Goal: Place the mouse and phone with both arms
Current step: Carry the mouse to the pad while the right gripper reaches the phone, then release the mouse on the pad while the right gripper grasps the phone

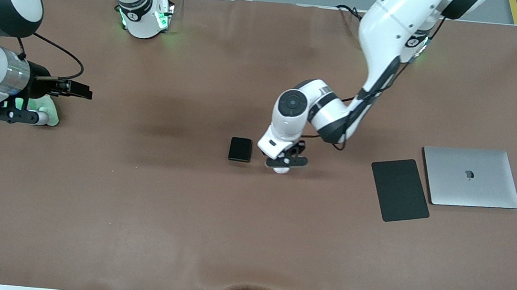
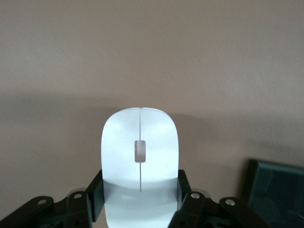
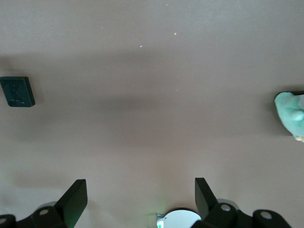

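Note:
The white mouse (image 1: 281, 169) sits between the fingers of my left gripper (image 1: 285, 160), low at the table's middle. In the left wrist view the black fingers (image 2: 96, 190) press on both sides of the mouse (image 2: 140, 142), so my left gripper (image 2: 140, 183) is shut on it. I cannot tell whether the mouse rests on the cloth. The black phone (image 1: 240, 149) lies flat just beside it, toward the right arm's end, and also shows in the left wrist view (image 2: 275, 190) and the right wrist view (image 3: 17, 91). My right gripper (image 1: 16, 115) waits, open and empty (image 3: 141, 190), above the table at the right arm's end.
A large flat black mouse pad (image 1: 400, 189) and a closed silver laptop (image 1: 471, 177) lie side by side toward the left arm's end. The brown cloth-covered table (image 1: 136, 209) fills the view. The right arm's base (image 1: 145, 15) stands at the table's edge.

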